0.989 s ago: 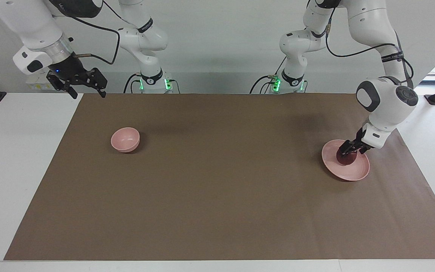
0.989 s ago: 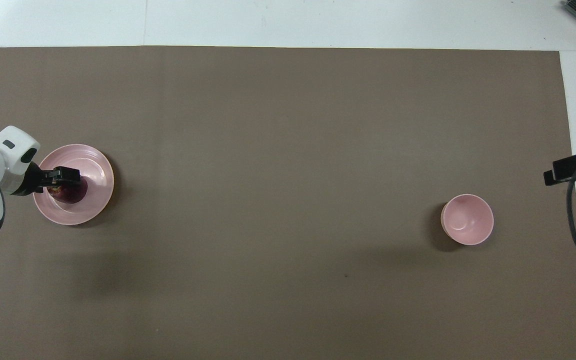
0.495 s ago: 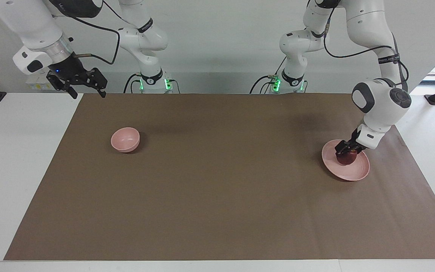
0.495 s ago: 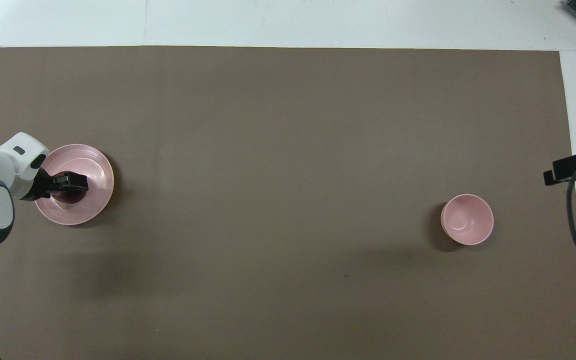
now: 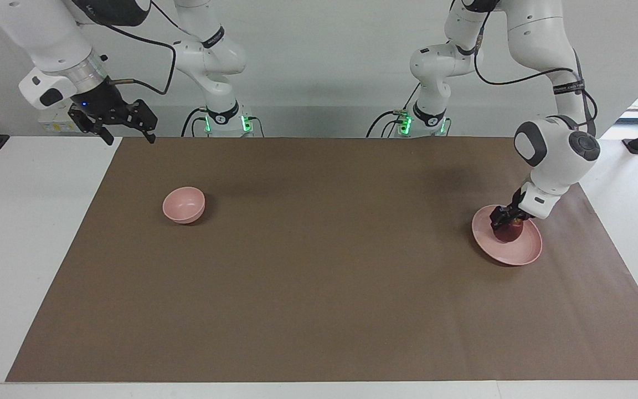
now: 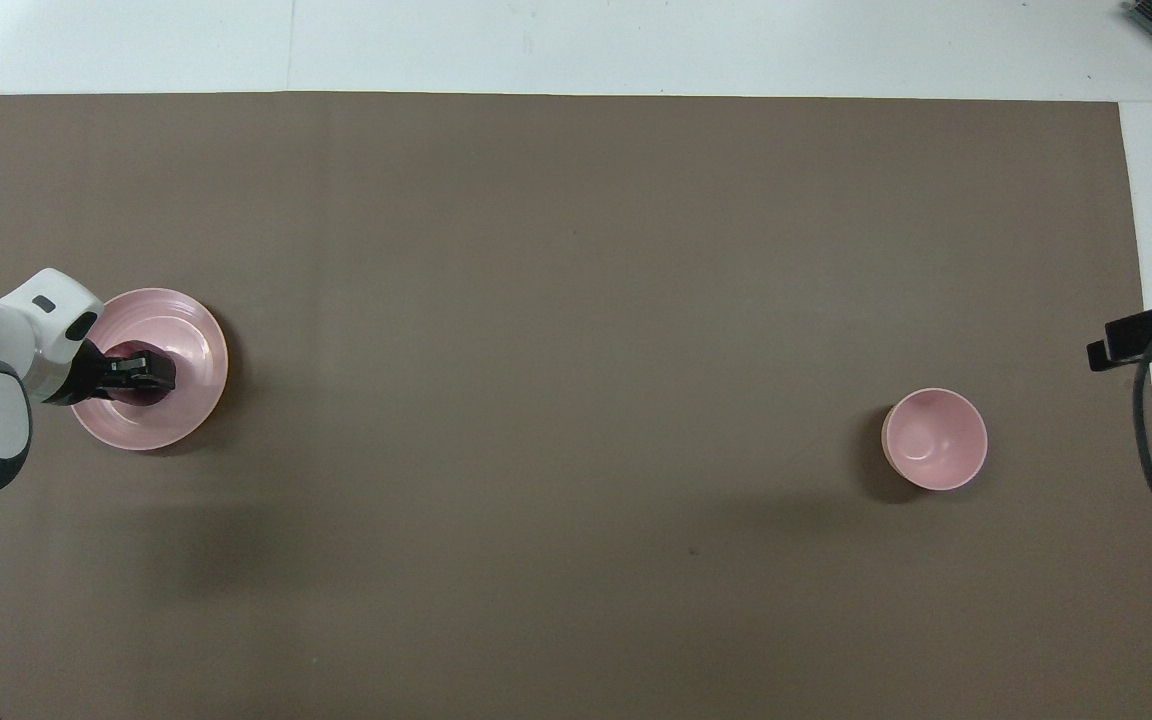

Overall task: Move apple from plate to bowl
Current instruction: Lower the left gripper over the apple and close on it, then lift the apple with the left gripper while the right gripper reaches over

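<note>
Brown mat [image 5: 319, 266] lies bare between plate [image 5: 518, 254] and bowl [image 5: 184, 204].

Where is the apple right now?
The apple sits on the plate at the left arm's end of the table, with the left gripper down on it.

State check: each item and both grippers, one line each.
Small dark red apple: on the plate, left gripper's fingers around it.
Flat pale pink plate: on the brown mat, holds the apple.
Small pale pink bowl: upright, empty.
Left gripper: down on the apple.
Right gripper: open, waiting in the air, holding nothing.
</note>
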Robot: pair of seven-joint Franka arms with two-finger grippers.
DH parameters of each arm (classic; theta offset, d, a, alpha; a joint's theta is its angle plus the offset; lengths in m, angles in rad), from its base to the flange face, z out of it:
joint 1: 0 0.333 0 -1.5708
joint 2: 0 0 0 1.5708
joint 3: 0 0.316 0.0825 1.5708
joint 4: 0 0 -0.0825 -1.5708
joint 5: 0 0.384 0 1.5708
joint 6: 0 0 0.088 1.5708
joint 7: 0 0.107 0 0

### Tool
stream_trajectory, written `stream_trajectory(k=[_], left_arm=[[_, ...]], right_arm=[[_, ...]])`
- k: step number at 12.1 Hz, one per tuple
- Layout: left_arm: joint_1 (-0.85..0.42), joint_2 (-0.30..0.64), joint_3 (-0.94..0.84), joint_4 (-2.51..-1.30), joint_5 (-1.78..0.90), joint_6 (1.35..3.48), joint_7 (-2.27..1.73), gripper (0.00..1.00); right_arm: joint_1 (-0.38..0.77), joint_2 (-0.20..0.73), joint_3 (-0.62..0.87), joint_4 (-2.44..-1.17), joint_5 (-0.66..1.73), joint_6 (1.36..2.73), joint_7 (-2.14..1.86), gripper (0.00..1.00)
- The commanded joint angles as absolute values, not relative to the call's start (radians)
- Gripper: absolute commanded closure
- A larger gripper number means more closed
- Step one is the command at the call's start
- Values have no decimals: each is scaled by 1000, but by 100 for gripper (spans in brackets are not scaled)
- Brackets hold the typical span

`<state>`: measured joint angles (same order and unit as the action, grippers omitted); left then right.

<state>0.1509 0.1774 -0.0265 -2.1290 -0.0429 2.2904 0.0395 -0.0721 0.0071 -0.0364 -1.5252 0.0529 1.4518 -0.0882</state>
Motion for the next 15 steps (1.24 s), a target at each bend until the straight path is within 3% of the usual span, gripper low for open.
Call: stream_trajectory(k=[1, 5, 10, 15], left_arm=[[130, 169, -21, -2093, -49, 2249, 38, 100], [78, 140, -29, -1976, -49, 2130, -7, 100], [-156, 140, -32, -1939, -52, 2111, -315, 100], [-363, 159, -43, -1939, -98, 2235, -613, 100]], right_arm=[[-86, 5, -26, -1519, 66, 1442, -75, 0], [-84, 5, -26, -1519, 66, 1442, -75, 0], [-86, -11, -26, -1520, 49, 1428, -78, 0], [-72, -61, -12, -1687, 77, 1485, 100, 0]])
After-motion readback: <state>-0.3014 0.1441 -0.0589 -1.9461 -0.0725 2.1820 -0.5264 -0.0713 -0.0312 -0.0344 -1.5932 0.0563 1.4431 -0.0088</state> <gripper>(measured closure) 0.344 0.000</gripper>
